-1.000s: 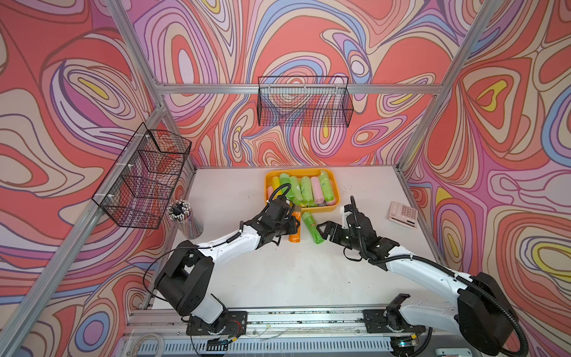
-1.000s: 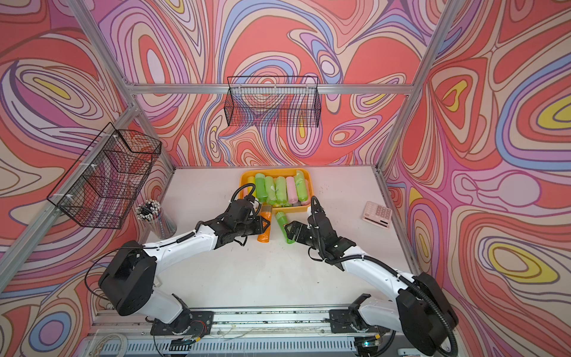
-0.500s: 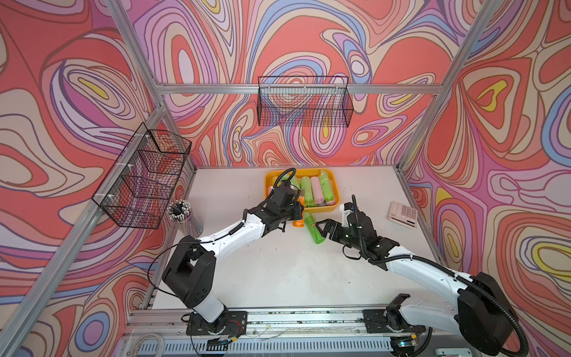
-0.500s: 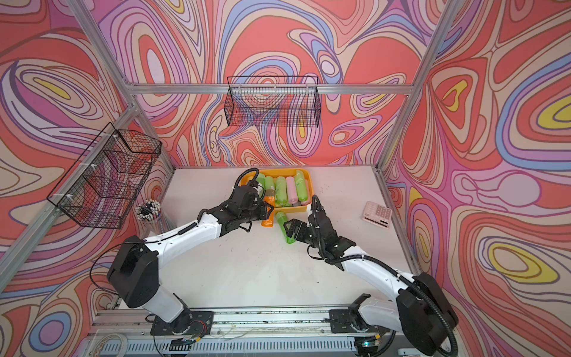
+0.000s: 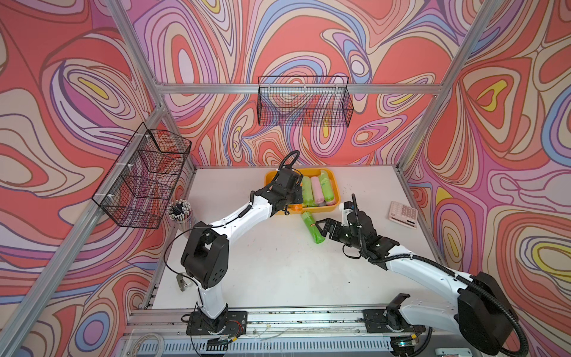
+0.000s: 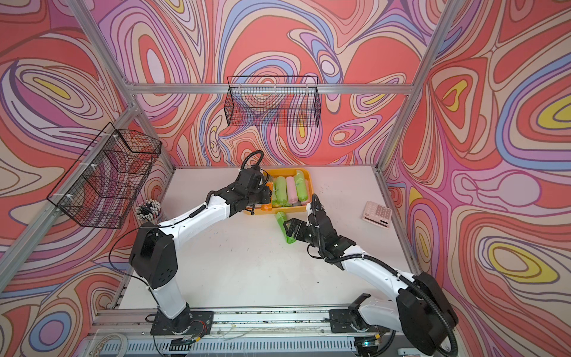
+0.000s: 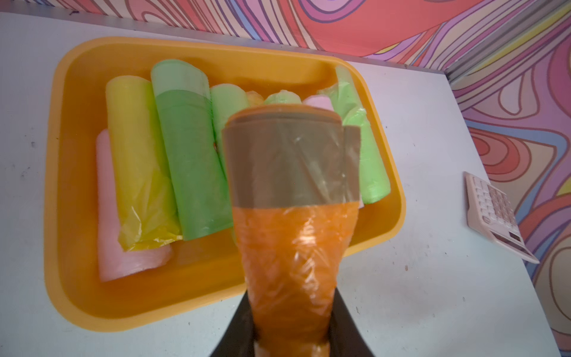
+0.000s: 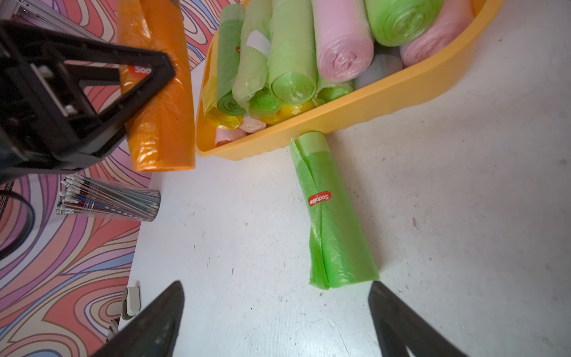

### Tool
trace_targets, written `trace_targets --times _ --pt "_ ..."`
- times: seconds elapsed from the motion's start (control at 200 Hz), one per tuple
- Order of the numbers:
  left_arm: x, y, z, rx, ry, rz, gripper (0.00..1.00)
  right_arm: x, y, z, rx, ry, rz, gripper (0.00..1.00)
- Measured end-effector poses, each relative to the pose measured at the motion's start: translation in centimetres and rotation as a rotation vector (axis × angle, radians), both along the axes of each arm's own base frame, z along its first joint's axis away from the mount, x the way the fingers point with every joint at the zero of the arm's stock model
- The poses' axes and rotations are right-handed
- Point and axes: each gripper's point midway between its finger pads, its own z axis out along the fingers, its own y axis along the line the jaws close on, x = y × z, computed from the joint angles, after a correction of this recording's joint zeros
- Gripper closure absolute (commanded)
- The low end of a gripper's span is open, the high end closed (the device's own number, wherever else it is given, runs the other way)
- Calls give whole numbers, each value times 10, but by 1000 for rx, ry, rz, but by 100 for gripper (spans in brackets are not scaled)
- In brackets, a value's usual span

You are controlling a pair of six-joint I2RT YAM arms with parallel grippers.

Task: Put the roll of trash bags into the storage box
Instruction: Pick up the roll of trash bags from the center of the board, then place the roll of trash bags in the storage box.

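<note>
My left gripper (image 7: 290, 333) is shut on an orange roll of trash bags (image 7: 290, 241) with a brown band. It holds the roll in the air over the near left part of the storage box (image 7: 52, 185), an orange-yellow tray that holds several green, yellow and pink rolls. In both top views the orange roll (image 5: 297, 207) (image 6: 266, 206) shows at the box's front rim (image 5: 324, 209). A green roll (image 8: 333, 222) lies on the table with its far end against the box (image 8: 370, 99). My right gripper (image 8: 278, 309) stands open just short of its near end.
A calculator (image 5: 403, 214) lies near the right wall. A cup of pencils (image 5: 180, 213) stands at the left table edge. Black wire baskets hang on the back wall (image 5: 304, 105) and the left wall (image 5: 145, 179).
My left gripper has lifted the orange roll off the table and carried it back to the box's front rim. The right arm and the green roll have barely moved.
</note>
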Motion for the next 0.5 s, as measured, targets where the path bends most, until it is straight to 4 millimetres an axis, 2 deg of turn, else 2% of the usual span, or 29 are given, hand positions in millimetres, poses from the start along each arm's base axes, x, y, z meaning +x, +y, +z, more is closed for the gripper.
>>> trace_targets --times 0.27,0.496 --pt "22 10 -14 44 37 28 87 1 -1 1 -12 -6 0 5" --pt "40 18 -17 53 44 55 89 4 0 2 -22 -16 -1 5"
